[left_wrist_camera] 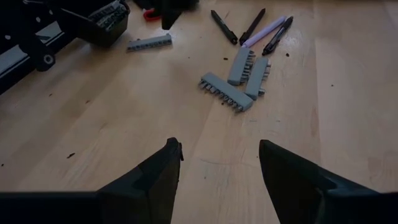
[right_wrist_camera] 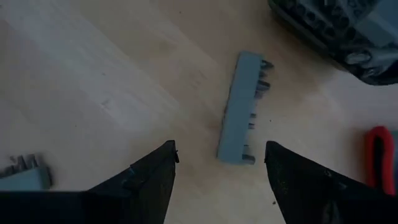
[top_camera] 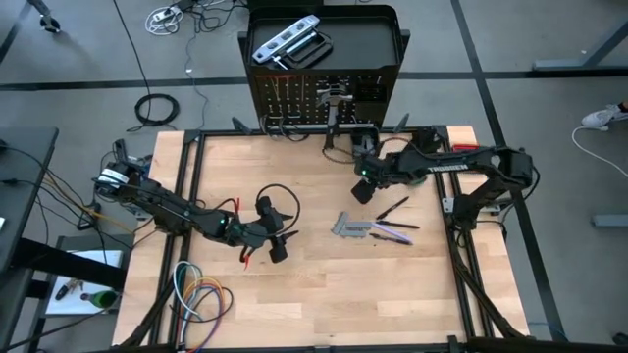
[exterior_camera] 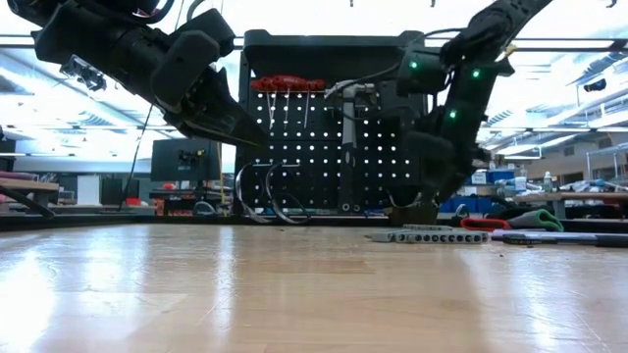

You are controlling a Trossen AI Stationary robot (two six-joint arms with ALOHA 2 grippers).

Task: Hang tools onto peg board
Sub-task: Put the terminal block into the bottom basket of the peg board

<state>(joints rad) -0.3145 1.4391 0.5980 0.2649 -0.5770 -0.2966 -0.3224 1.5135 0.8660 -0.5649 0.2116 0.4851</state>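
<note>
Black peg board (top_camera: 324, 98) stands upright at the far edge of the bench (top_camera: 314, 294), already carrying red-handled hex drivers on its top row; more tools lie in the tray on top of the stand, so the job looks partly done. Still loose on the wood: grey bit holders (top_camera: 350, 227) and dark pens (top_camera: 392, 208), mid-bench toward the right. Right pincer (right_wrist_camera: 217, 180) hovers with jaws apart, empty, over one grey bit strip (right_wrist_camera: 241, 109) near the board's foot; my guess is that's the next pick. Left pincer (left_wrist_camera: 219, 180) hangs low near the left, jaws apart, holding nothing.
</note>
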